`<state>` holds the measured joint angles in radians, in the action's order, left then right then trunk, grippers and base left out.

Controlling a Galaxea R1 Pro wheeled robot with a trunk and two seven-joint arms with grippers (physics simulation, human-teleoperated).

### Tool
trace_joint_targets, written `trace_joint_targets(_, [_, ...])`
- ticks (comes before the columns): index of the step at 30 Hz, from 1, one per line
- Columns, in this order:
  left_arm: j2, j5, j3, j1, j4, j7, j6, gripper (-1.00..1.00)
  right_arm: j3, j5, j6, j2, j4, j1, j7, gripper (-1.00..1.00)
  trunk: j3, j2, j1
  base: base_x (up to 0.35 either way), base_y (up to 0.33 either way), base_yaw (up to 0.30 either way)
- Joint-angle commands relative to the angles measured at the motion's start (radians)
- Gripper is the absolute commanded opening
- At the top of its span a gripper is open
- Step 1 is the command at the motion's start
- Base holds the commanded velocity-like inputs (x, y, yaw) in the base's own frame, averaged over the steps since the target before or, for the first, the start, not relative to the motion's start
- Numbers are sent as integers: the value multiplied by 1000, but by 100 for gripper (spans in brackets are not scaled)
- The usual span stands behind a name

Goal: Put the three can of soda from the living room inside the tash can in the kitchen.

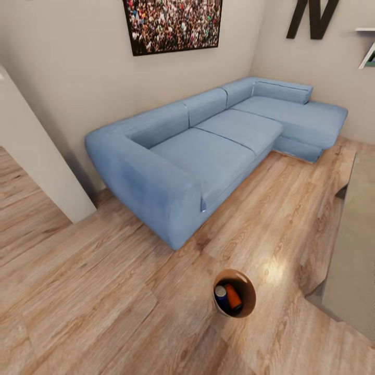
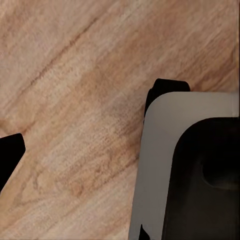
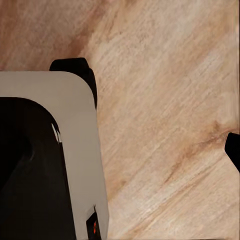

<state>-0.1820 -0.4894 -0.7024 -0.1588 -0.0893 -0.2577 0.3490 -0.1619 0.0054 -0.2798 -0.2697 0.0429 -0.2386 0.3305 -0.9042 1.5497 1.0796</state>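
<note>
On the living room floor ahead of the robot, the bin [image 1: 235, 293] stands upright beside the blue sofa [image 1: 208, 151], holding an orange can [image 1: 233, 297] and a blue can [image 1: 221, 297]. Both grippers are open. A careless lift could tip them out.

Blue sofa [image 1: 219, 140] on wood floor [image 1: 94, 302], below crowd photo [image 1: 174, 23].
</note>
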Motion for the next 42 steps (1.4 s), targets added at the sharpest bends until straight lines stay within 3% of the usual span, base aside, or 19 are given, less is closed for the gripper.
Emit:
trace_joint_targets(1, [9, -1, 0, -3, -2, 0, 5, 100, -1, -18, -5, 0, 0, 6, -1, 100, 3, -7, -4, 0, 0, 0])
trace_joint_targets(6, [31, -7, 1, -8, -2, 0, 44, 100, -2, -50, -12, 3, 0, 17, -2, 100, 19, -42, -23, 0, 0, 0])
trace_joint_targets(21, [36, -10, 2, -7, -1, 2, 54, 100, -4, -58, -18, 4, 0, 18, -3, 100, 66, -147, -81, 0, 0, 0])
trace_joint_targets(28, [36, -1, 0, -7, 0, 77, 53, 100, -4, -59, -31, 5, 0, 19, -3, 100, 88, -196, -107, 0, 0, 0])
trace_joint_targets(32, [36, 1, 0, -7, 2, 170, 52, 100, -4, -59, -33, 6, 0, 19, -5, 100, 100, -224, -123, 0, 0, 0])
trace_joint_targets(42, [36, 2, -1, -7, 3, 197, 51, 100, -5, -59, -36, 20, 0, 20, -54, 100, 132, -294, -161, 0, 0, 0])
